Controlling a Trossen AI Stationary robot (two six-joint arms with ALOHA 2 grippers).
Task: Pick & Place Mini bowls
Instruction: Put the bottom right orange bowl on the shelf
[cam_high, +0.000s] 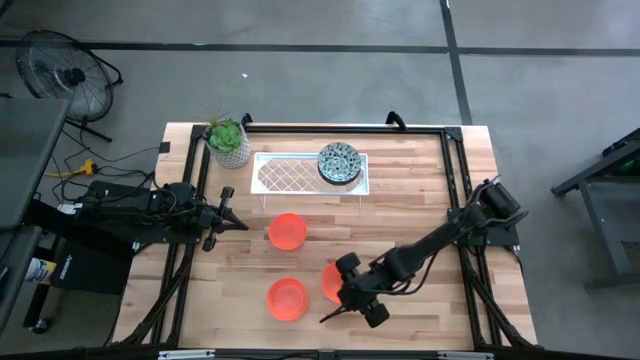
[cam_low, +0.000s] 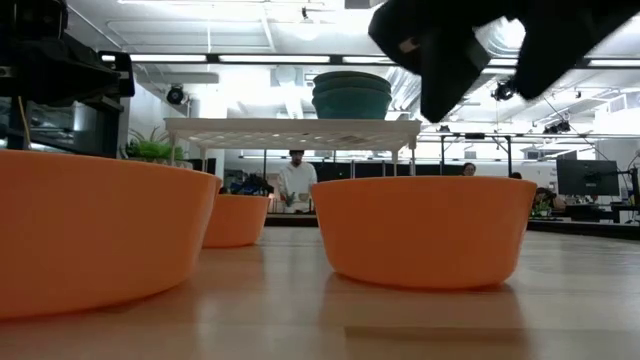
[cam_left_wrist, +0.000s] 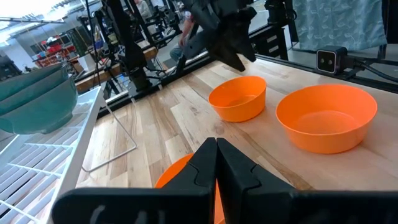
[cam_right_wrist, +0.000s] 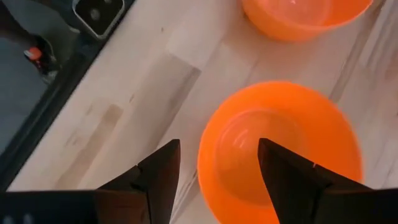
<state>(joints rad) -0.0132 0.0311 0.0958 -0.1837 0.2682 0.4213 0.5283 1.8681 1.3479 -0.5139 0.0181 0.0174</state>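
The wooden tabletop (cam_high: 420, 200) carries a white wire rack (cam_high: 300, 175) along its far side, with a potted plant (cam_high: 227, 140) just beside the rack's left end. A stack of patterned mini bowls (cam_high: 340, 163) sits on the rack's right part. Three orange mini bowls lie in front of it: one (cam_high: 288, 231) near the rack, one (cam_high: 287, 298) toward the front edge, and one (cam_high: 331, 281) to its right. My right hand (cam_right_wrist: 214, 171) hovers over that last bowl's rim, fingers spread apart. My left hand (cam_left_wrist: 216, 158) waits left of the nearest-rack orange bowl, fingers pressed together.
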